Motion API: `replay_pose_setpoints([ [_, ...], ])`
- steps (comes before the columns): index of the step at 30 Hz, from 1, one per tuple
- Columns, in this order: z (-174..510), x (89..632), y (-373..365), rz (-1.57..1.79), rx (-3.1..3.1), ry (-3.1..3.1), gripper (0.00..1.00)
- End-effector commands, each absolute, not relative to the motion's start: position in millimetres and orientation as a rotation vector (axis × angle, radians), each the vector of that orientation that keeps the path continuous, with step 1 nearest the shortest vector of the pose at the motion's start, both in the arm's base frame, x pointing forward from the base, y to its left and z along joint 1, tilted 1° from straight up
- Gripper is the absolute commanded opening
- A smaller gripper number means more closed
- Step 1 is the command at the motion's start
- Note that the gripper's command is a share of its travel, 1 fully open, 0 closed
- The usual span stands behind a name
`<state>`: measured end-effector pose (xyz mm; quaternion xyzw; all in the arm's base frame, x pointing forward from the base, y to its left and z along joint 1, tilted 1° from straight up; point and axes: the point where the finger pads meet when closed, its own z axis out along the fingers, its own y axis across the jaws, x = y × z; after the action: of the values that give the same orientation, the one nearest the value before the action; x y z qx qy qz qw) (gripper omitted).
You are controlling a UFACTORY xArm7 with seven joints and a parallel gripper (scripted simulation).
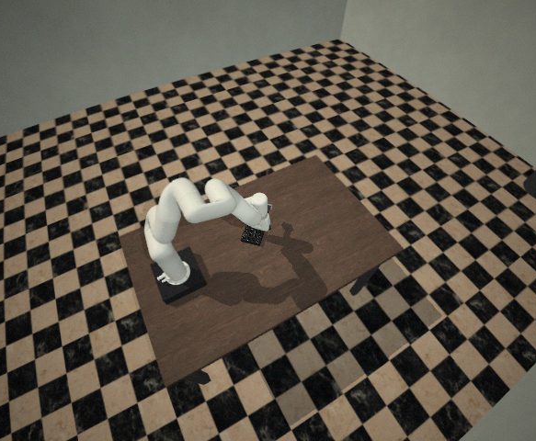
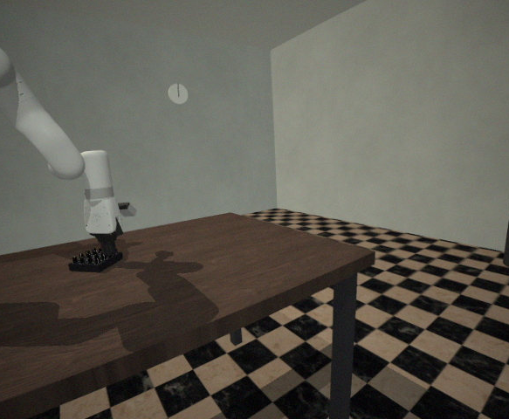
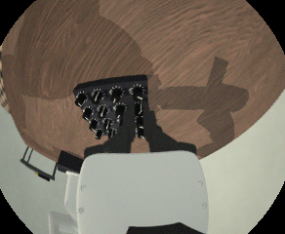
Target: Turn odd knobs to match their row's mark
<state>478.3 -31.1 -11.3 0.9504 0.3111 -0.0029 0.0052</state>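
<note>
"Where are the gripper's fingertips?"

"The gripper (image 1: 264,229) (image 2: 110,252) (image 3: 139,109) points down at the knob box (image 1: 252,243) (image 2: 85,267) (image 3: 110,84). Its fingers stand close together with a narrow gap, but I cannot tell whether a knob is clasped there."

"And how does the box look?"

"Low, flat and black, directly below the gripper, with upright black knobs in a grid. White lines show on several knobs, and pale marks ring them. The lettering and exact pointing are too small for me to read."

"Does it sit level?"

"It looks level on the brown wooden table (image 1: 334,204) (image 2: 245,271) (image 3: 191,39), beneath the fingers."

"What does the wrist view give you that the others hide?"

"Knobs in a column showing through the gap between the fingers, with more beside the fingers. From the top, the gripper's white housing hides the fingertips. The exterior view shows the knobs' height, and the fingers reaching down over one end of the box."

"And farther out?"

"The white arm (image 1: 210,209) (image 2: 46,135) rises above the gripper. The top view alone follows it to the black base plate (image 1: 170,296) on the same table; the exterior view alone shows a round white disc (image 2: 173,93) on the wall beyond the gripper."
</note>
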Motion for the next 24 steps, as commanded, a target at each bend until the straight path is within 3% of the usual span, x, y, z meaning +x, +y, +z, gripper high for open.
replay_pose_setpoints([
  [1, -9.7, 480.0, -31.2, -0.003, 2.974, 0.973, 0.08],
  [10, -9.7, 480.0, -31.2, -0.003, 2.974, 0.973, 0.08],
  [11, -9.7, 480.0, -31.2, -0.003, 2.974, 0.973, 0.19],
  [24, -9.7, 480.0, -31.2, -0.003, 2.974, 0.973, 0.19],
])
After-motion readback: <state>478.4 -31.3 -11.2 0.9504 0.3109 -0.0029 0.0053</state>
